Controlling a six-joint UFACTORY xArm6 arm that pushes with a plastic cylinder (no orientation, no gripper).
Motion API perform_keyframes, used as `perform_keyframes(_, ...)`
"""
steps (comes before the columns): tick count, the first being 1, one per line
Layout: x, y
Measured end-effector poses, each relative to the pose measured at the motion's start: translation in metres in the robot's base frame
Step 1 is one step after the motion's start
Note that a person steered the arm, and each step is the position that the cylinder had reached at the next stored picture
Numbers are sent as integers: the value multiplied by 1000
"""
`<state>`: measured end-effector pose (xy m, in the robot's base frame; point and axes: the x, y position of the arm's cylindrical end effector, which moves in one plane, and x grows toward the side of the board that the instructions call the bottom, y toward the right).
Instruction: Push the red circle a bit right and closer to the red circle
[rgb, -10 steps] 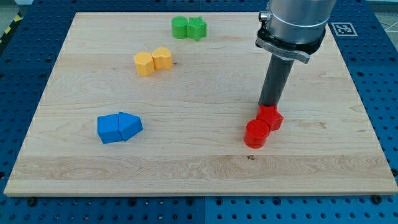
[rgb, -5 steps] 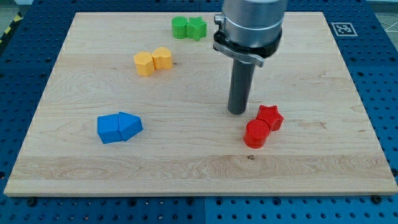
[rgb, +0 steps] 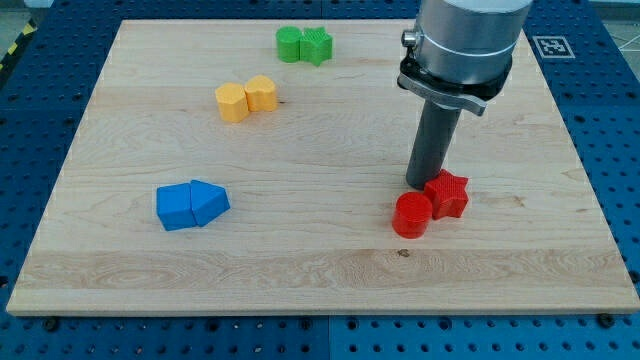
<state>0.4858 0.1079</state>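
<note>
Red circle (rgb: 411, 215) sits low at the view's right, touching the red star (rgb: 446, 194). My tip (rgb: 420, 184) is planted just behind the circle, against the star's left side. No fingers here, just a rod.

My tip (rgb: 421, 186) stands upright on the board.

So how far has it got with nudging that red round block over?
Looks barely started. The red circle sits near the board's lower right, touching the red star. In hand: my tip is planted just above the circle, against the star's left side. Left to do: a short push toward the view's right. The blue, yellow and green pairs lie well away from the tip.
</note>
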Motion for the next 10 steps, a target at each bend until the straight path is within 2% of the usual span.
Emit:
perform_keyframes(1, -5, 0)
perform_keyframes(2, -27, 15)
perform_keyframes(3, -24, 40)
perform_keyframes(4, -3, 42)
perform_keyframes(6, 1, 41)
perform_keyframes(9, 0, 32)
perform_keyframes(10, -19, -9)
